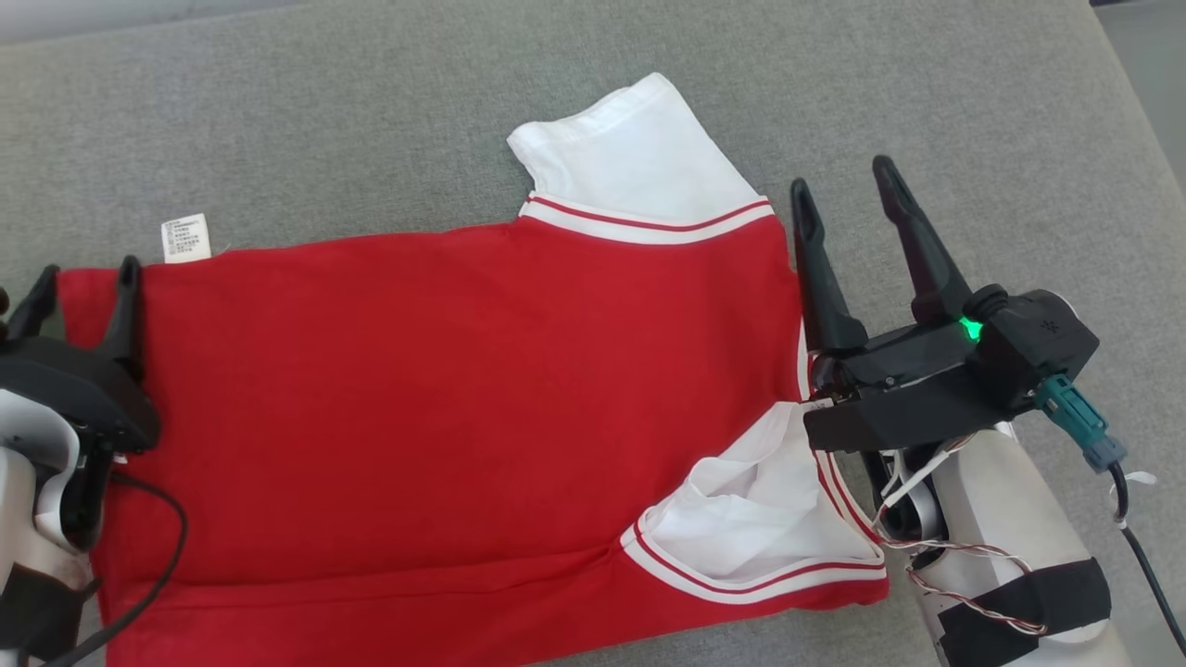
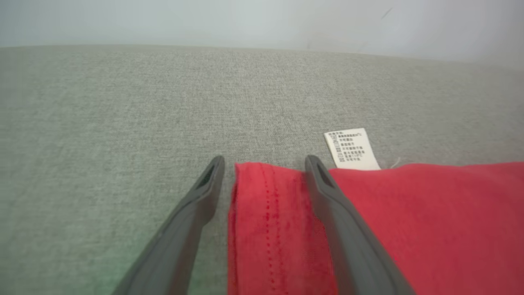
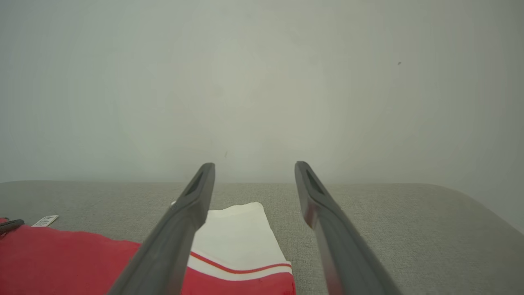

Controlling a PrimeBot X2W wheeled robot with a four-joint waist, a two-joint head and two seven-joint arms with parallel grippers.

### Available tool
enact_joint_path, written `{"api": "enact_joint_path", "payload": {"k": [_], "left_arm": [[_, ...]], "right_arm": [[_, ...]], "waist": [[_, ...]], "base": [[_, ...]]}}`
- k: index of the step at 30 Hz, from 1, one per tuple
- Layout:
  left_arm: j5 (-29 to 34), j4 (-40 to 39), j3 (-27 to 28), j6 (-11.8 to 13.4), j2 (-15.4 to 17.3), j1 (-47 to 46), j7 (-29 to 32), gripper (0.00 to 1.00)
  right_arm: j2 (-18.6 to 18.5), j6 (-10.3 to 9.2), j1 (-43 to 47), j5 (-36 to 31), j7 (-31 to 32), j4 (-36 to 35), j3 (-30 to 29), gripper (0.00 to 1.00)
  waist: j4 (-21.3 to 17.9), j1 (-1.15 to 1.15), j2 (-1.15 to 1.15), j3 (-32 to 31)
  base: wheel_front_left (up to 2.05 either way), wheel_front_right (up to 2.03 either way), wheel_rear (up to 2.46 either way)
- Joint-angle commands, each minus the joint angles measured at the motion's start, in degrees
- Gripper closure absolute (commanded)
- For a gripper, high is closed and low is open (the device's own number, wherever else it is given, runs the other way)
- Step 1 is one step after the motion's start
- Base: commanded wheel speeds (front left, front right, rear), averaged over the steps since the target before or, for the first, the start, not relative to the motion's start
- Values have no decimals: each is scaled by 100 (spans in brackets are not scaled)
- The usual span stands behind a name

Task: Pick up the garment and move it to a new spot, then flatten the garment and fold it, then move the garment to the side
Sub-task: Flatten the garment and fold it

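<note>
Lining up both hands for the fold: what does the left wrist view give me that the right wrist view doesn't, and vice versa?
Left wrist view alone of the two: the stitched hem close up, between the fingers of the open left hand. Right wrist view alone of the two: the open right hand, with the white sleeve and its red stripe beyond it. Both: the red garment, its care label, the grey surface, the pale wall.

Place unclear: grey fabric surface (image 1: 371,120), plain pale wall (image 3: 262,82).
</note>
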Motion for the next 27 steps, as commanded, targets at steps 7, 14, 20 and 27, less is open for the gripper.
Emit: {"api": "enact_joint_path", "payload": {"k": [7, 14, 20, 27], "left_arm": [[-426, -69, 51, 11, -173, 149, 185, 0], [-673, -107, 20, 10, -301, 150, 397, 100], [-546, -302, -88, 10, -299, -7, -6, 100], [-569, -777, -435, 11, -470, -111, -445, 100]], "right_arm": [[-48, 5, 35, 4, -21, 102, -34, 0], [-103, 5, -131, -22, -21, 435, 44, 0], [-204, 5, -683, 135, -22, 1678, 94, 0], [-411, 5, -2030, 437, 396, 3247, 231, 0]], "waist": [[158, -1, -1, -106], [230, -1, -1, -54], [397, -1, -1, -13], [820, -1, -1, 182]], "base": [[0, 0, 0], [0, 0, 0], [0, 0, 0], [0, 0, 0]]}}
